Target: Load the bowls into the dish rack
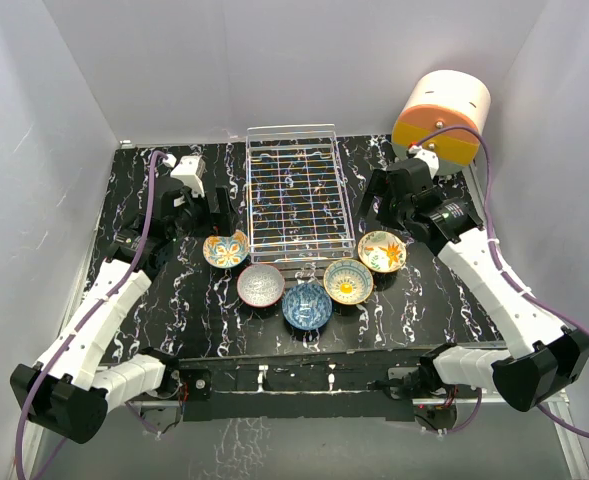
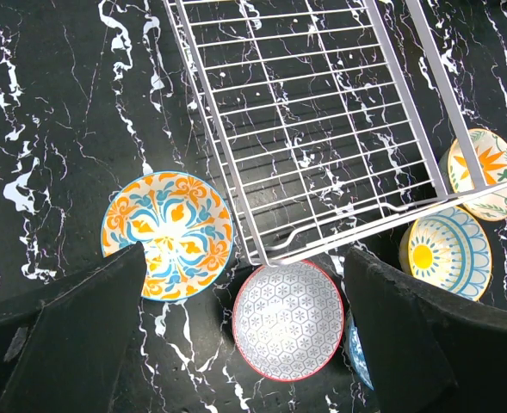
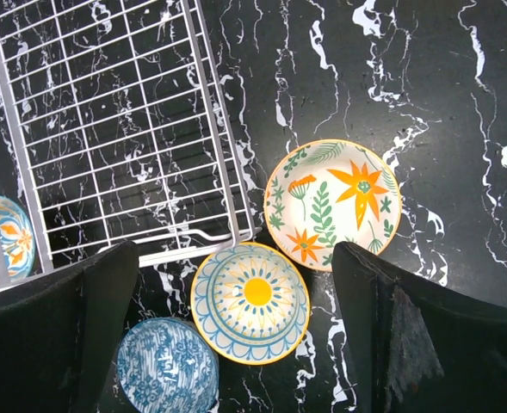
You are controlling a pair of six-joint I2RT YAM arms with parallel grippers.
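The silver wire dish rack (image 1: 296,190) stands empty at the table's middle back. Five bowls lie in an arc at its near end: orange-and-blue (image 1: 226,249), red-rimmed (image 1: 261,285), blue (image 1: 307,305), yellow-teal (image 1: 348,281), orange-floral (image 1: 382,251). My left gripper (image 1: 212,212) is open and empty above the rack's left near corner; its view shows the orange-and-blue bowl (image 2: 167,234) and the red-rimmed bowl (image 2: 289,318) below the gripper (image 2: 244,275). My right gripper (image 1: 384,202) is open and empty, raised over the yellow-teal bowl (image 3: 250,301) and the orange-floral bowl (image 3: 332,203).
An orange-and-cream cylindrical cabinet (image 1: 442,115) stands at the back right, close behind my right wrist. The black marble table (image 1: 174,310) is closed in by white walls on three sides. The rack's rim (image 2: 322,112) lies right next to the bowls.
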